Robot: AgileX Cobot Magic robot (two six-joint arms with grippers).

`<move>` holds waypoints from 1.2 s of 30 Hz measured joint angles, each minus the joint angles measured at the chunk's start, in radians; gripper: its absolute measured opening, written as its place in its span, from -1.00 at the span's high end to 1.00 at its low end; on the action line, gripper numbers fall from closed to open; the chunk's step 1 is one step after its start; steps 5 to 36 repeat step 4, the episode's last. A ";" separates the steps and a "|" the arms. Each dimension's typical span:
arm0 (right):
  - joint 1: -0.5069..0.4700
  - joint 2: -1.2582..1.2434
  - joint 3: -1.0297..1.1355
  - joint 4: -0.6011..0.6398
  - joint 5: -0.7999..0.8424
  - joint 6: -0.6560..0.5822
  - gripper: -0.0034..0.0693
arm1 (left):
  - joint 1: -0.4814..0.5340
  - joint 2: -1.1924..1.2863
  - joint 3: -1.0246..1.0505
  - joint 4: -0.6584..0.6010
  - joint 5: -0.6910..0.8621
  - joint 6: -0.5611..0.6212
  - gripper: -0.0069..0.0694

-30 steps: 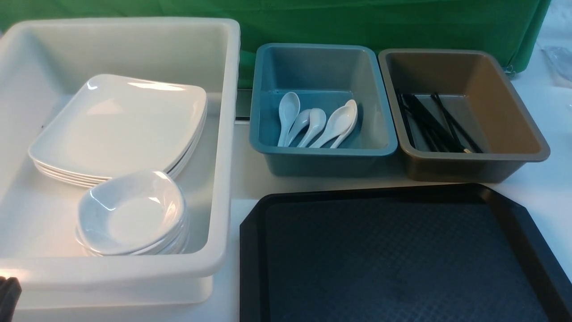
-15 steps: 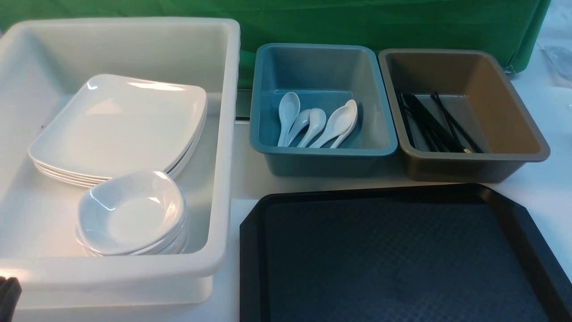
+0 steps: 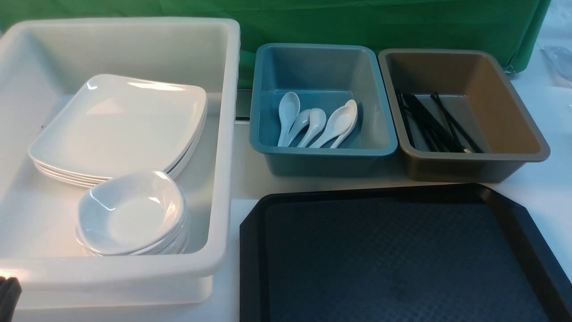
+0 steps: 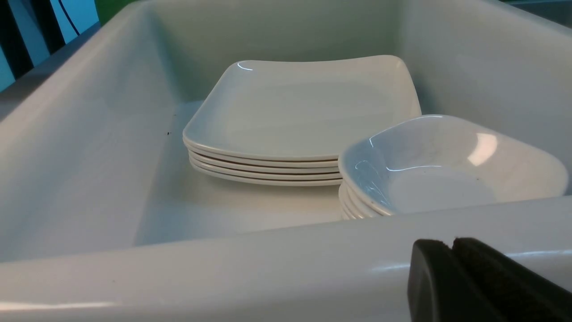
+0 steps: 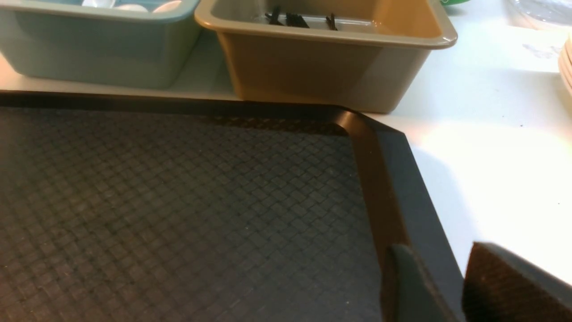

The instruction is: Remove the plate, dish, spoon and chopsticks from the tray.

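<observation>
The black tray (image 3: 393, 259) lies at the front right with nothing on it. A stack of white plates (image 3: 120, 125) and a stack of small dishes (image 3: 129, 214) sit inside the white tub (image 3: 225, 134). Several spoons (image 3: 313, 123) lie in the blue tub (image 3: 321, 152), and black chopsticks (image 3: 431, 125) lie in the brown tub (image 3: 469, 167). My left gripper (image 4: 452, 243) is shut and empty, just outside the white tub's near rim (image 4: 223, 268). My right gripper (image 5: 440, 250) is open and empty above the tray's right rim (image 5: 393, 179).
The three tubs stand behind and left of the tray on a white table (image 3: 545, 188). A green cloth (image 3: 357, 22) hangs at the back. Pale stacked rims (image 5: 566, 62) show at the table's far right edge.
</observation>
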 joint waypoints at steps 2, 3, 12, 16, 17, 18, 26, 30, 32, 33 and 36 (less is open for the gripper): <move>0.000 0.000 0.000 0.000 0.000 0.000 0.26 | 0.000 0.000 0.000 0.000 0.000 0.000 0.77; 0.000 0.000 0.000 0.000 0.000 0.000 0.26 | 0.000 0.000 0.000 0.000 0.000 0.000 0.77; 0.000 0.000 0.000 0.000 0.000 0.000 0.26 | 0.000 0.000 0.000 0.000 0.000 0.000 0.77; 0.000 0.000 0.000 0.000 0.000 0.000 0.26 | 0.000 0.000 0.000 0.000 0.000 0.000 0.77; 0.000 0.000 0.000 0.000 0.000 0.000 0.26 | 0.000 0.000 0.000 0.000 0.000 0.000 0.77; 0.000 0.000 0.000 0.000 0.000 0.000 0.26 | 0.000 0.000 0.000 0.000 0.000 0.000 0.77; 0.000 0.000 0.000 0.000 0.000 0.000 0.26 | 0.000 0.000 0.000 0.000 0.000 0.000 0.77; 0.000 0.000 0.000 0.000 0.000 0.000 0.26 | 0.000 0.000 0.000 0.000 0.000 0.000 0.77; 0.000 0.000 0.000 0.000 0.000 0.000 0.26 | 0.000 0.000 0.000 0.000 0.000 0.000 0.77; 0.000 0.000 0.000 0.000 0.000 0.000 0.26 | 0.000 0.000 0.000 0.000 0.000 0.000 0.77; 0.000 0.000 0.000 0.000 0.000 0.000 0.26 | 0.000 0.000 0.000 0.000 0.000 0.000 0.77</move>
